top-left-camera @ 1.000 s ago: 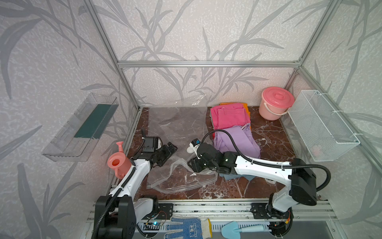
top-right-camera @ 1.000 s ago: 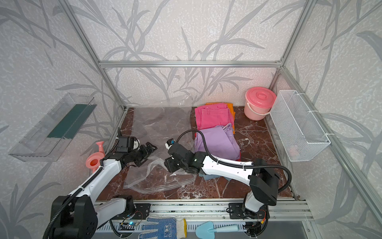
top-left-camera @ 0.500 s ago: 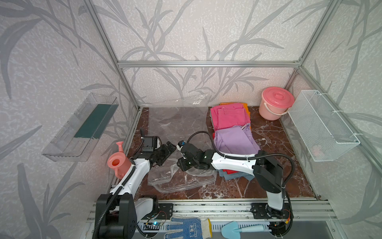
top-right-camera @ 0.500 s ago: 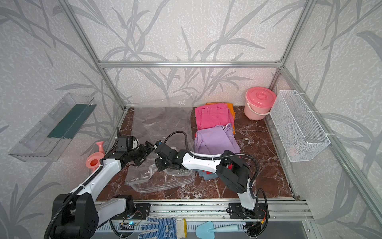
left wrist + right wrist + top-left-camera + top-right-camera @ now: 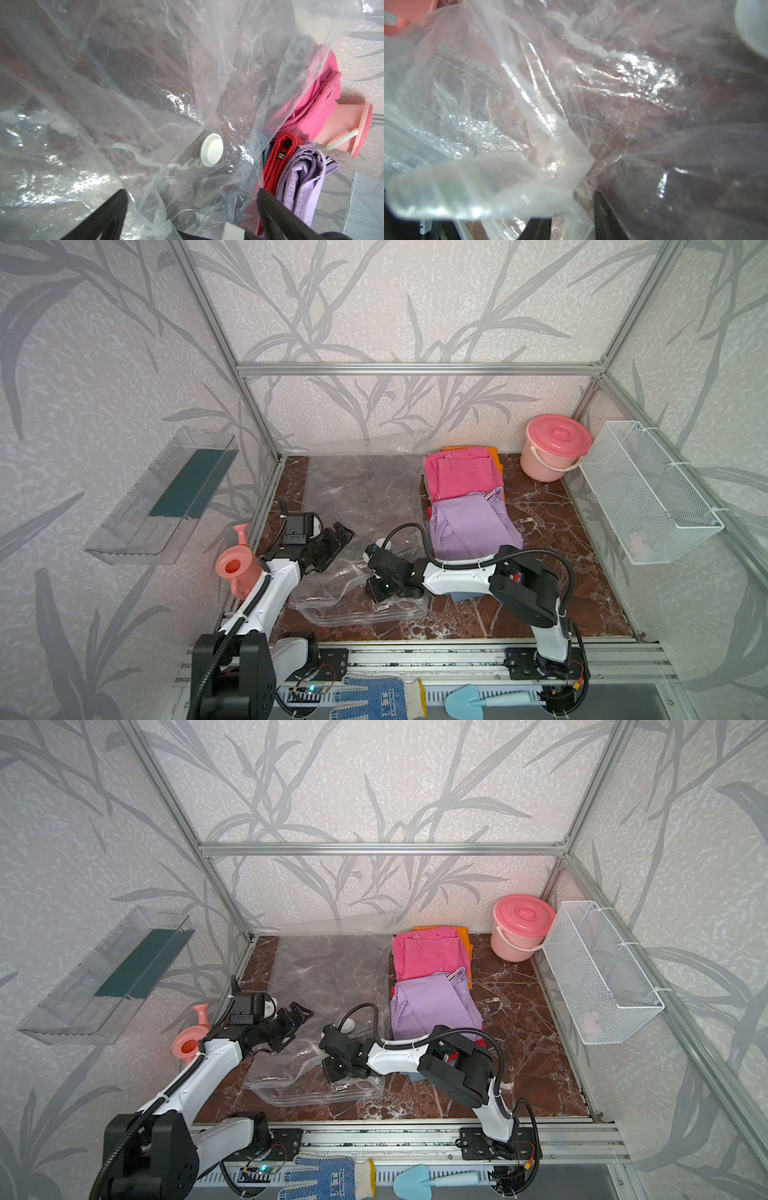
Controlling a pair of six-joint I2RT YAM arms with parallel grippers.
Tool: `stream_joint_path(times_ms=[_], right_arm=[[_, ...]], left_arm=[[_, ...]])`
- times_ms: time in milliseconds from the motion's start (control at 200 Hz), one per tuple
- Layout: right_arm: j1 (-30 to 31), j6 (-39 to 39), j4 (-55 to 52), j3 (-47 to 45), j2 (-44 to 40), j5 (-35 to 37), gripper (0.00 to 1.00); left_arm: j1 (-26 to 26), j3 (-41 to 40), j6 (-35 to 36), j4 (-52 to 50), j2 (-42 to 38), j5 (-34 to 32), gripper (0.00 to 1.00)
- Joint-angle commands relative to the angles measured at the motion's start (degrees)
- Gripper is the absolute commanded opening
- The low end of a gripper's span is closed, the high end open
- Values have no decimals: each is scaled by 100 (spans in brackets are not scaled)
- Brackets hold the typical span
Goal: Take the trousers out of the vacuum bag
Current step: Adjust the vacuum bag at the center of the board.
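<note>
The vacuum bag [image 5: 361, 493] lies flat on the marble floor, and its near end is crumpled [image 5: 316, 1085]. Its white valve [image 5: 212, 149] shows in the left wrist view. The trousers are stacked to the right of it: hot pink [image 5: 461, 477] over orange [image 5: 494, 456], and lilac [image 5: 469, 526] over red [image 5: 278, 158]. My left gripper [image 5: 343, 531] hangs open over the bag's left part, with only film under its fingers [image 5: 116, 207]. My right gripper [image 5: 376, 595] is down on the crumpled near end. Its jaws [image 5: 569, 205] stand close together, with bunched film pinched between them.
A pink lidded bucket [image 5: 555, 448] stands at the back right beside a white wire basket [image 5: 648, 497] on the right wall. A clear tray [image 5: 166, 497] hangs on the left wall above a pink watering can [image 5: 237, 568]. A blue-dotted glove [image 5: 374, 697] and a blue trowel [image 5: 478, 699] lie beyond the front rail.
My right gripper has moved left and toward the front over the bag's crumpled end, and its jaws have narrowed onto the film. The left arm has stayed put.
</note>
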Motion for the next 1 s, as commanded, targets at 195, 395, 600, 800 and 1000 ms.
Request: stream_joint_path(times_ms=[195, 395, 600, 800, 1000], right_arm=[[-31, 98, 279, -787, -875, 268, 53], [-39, 230, 197, -1053, -1812, 640, 65], [-110, 494, 273, -1801, -2553, 1490, 71], [-319, 1012, 407, -2426, -2541, 1679, 69], [-347, 1699, 758, -3044, -2415, 1940, 69]], left_arm=[[-613, 292, -257, -172, -584, -156, 97], [-1309, 310, -457, -89, -558, -653, 97], [-1853, 248, -597, 49, -448, -994, 97], [-2484, -38, -857, 392, -186, -1202, 97], [-3002, -580, -1184, 629, -138, -1427, 97]])
